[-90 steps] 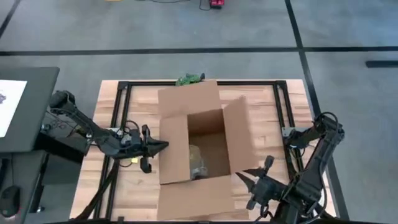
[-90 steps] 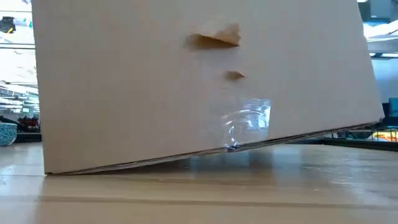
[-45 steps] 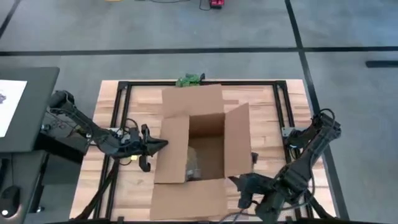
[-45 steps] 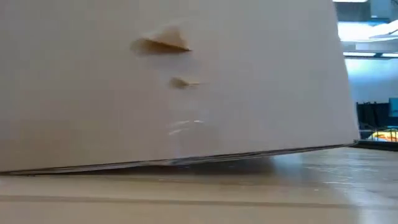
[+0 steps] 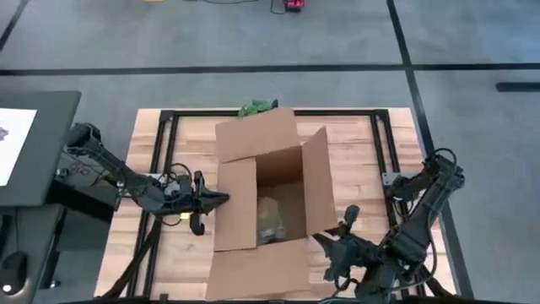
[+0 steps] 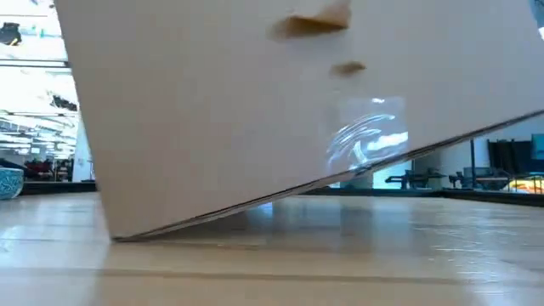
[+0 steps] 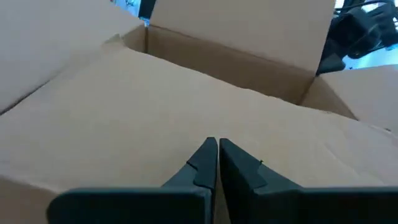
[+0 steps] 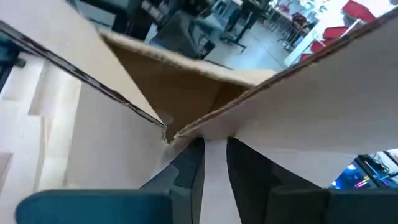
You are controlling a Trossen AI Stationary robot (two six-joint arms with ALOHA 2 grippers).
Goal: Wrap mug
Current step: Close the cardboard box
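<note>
An open cardboard box (image 5: 270, 194) stands mid-table with its flaps spread. A pale crumpled bundle (image 5: 271, 219) lies on the box floor; the mug itself is hidden. The box is tilted: its left lower corner (image 6: 116, 239) rests on the table and its right side is raised. My left gripper (image 5: 224, 199) is shut, level, with its tips at the outer face of the left flap (image 7: 186, 93). My right gripper (image 5: 326, 247) is at the box's near right corner, its fingers a narrow gap apart. My left gripper's shut tips reach the left flap's outer face; I cannot tell whether they touch it. My right gripper's fingertips (image 8: 194, 148) lie against the outer face of the right flap (image 8: 298, 106), just below the near right corner (image 8: 168, 134). They come slanting up from the near right. Nothing is pinched between them. The box's right side is off the table.
A green object (image 5: 257, 107) lies at the table's far edge behind the box. Black frame rails (image 5: 165, 127) run along the tabletop. A dark desk (image 5: 34, 143) stands left of the table. A teal bowl (image 6: 8, 182) shows at the low view's left.
My right gripper has moved toward the table's left, against the box's near right corner. The box first swung and settled to a smaller tilt. It has now tipped further: its right side has risen while its left lower corner stays on the table.
</note>
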